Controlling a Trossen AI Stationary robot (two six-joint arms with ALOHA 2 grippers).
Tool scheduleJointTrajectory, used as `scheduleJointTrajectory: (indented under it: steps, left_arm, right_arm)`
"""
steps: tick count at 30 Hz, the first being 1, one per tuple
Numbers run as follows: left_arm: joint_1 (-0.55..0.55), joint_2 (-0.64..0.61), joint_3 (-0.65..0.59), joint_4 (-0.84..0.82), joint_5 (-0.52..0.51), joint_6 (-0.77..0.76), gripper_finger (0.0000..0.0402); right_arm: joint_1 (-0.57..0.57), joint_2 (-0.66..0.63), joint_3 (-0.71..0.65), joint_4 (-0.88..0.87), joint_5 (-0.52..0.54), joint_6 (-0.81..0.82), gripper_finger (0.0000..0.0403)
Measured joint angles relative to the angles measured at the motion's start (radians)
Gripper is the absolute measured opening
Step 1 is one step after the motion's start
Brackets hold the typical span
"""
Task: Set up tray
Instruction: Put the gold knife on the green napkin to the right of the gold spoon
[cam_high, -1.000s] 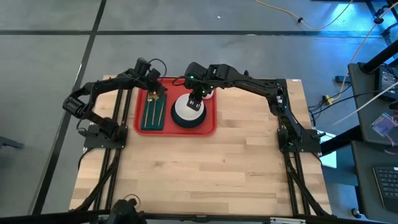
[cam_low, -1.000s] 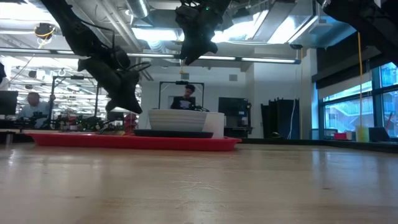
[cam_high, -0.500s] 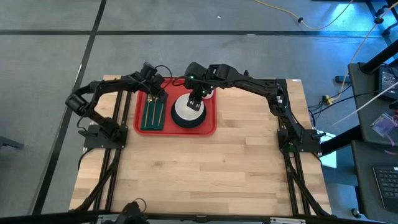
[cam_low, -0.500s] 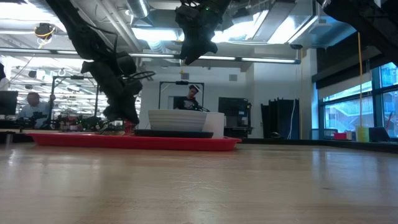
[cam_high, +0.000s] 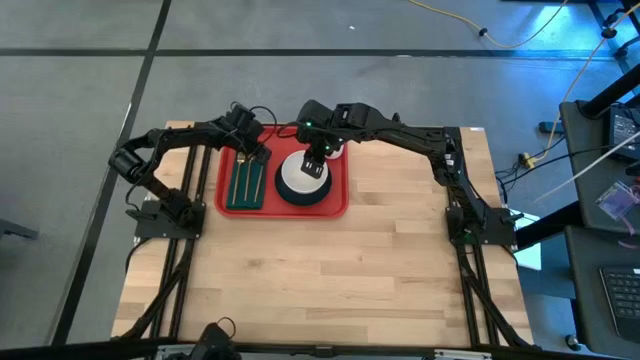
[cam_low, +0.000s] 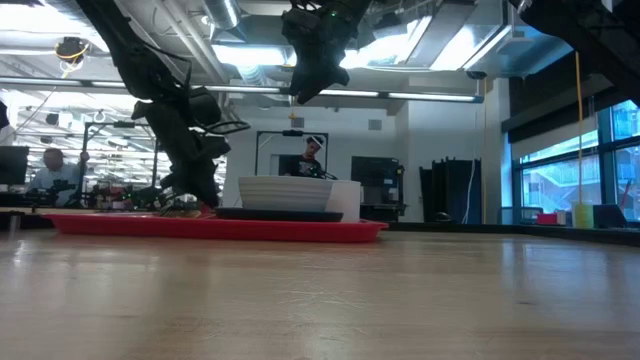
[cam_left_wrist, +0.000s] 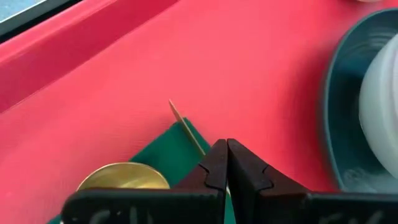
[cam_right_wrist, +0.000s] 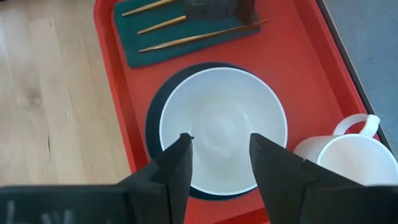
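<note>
The red tray (cam_high: 335, 206) lies at the table's far side. On it are a green napkin (cam_high: 245, 192) with thin gold utensils (cam_right_wrist: 163, 25), a white bowl (cam_right_wrist: 224, 124) on a dark plate (cam_right_wrist: 153, 127), and a white mug (cam_right_wrist: 351, 155). My left gripper (cam_left_wrist: 227, 149) is low over the napkin's far end (cam_high: 256, 152), shut on the longest gold utensil. My right gripper (cam_right_wrist: 217, 146) hangs open well above the bowl (cam_low: 305, 95) and touches nothing. My left gripper is shut on the thin gold utensil near its far end (cam_left_wrist: 189, 134), coming from above at a slant with the fingers across it. The utensil lies on the napkin (cam_left_wrist: 177, 149), its tip (cam_left_wrist: 171, 104) jutting out over the tray floor. The fingers hide the contact itself.
A gold spoon bowl (cam_left_wrist: 124, 177) lies on the napkin right beside my left fingers. The plate's rim (cam_left_wrist: 339, 106) is close on the other side. Bare wood (cam_high: 320, 280) stretches from the tray to the near edge. People sit in the room beyond (cam_low: 45, 170).
My left gripper has come down toward the napkin's far end and shifted a little toward the table's right, ending just above the tray floor. My right arm and the dishes have kept still.
</note>
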Motion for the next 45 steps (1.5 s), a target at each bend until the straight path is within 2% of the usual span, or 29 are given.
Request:
scheduleJointTrajectory:
  steps: [6, 16, 24, 30, 45]
  left_arm:
    - [-0.02, 0.0, 0.0, -0.005, -0.065, 0.035, 0.0003]
    - [-0.053, 0.019, 0.0, -0.006, -0.093, 0.097, 0.0003]
    - [-0.058, 0.065, 0.003, 0.008, -0.114, 0.075, 0.0003]
    - [-0.056, 0.066, 0.003, -0.011, -0.16, 0.072, 0.0003]
    - [-0.056, 0.066, 0.003, -0.017, -0.185, 0.039, 0.0003]
  right_arm:
    - [0.0, 0.0, 0.0, 0.001, 0.0, -0.002, 0.0161]
    - [0.0, 0.0, 0.0, 0.001, 0.0, -0.003, 0.0161]
    - [0.0, 0.0, 0.0, 0.001, 0.0, -0.002, 0.0161]
    - [0.0, 0.0, 0.0, 0.0, 0.0, 0.0, 0.0161]
    - [0.0, 0.0, 0.0, 0.0, 0.0, 0.001, 0.0161]
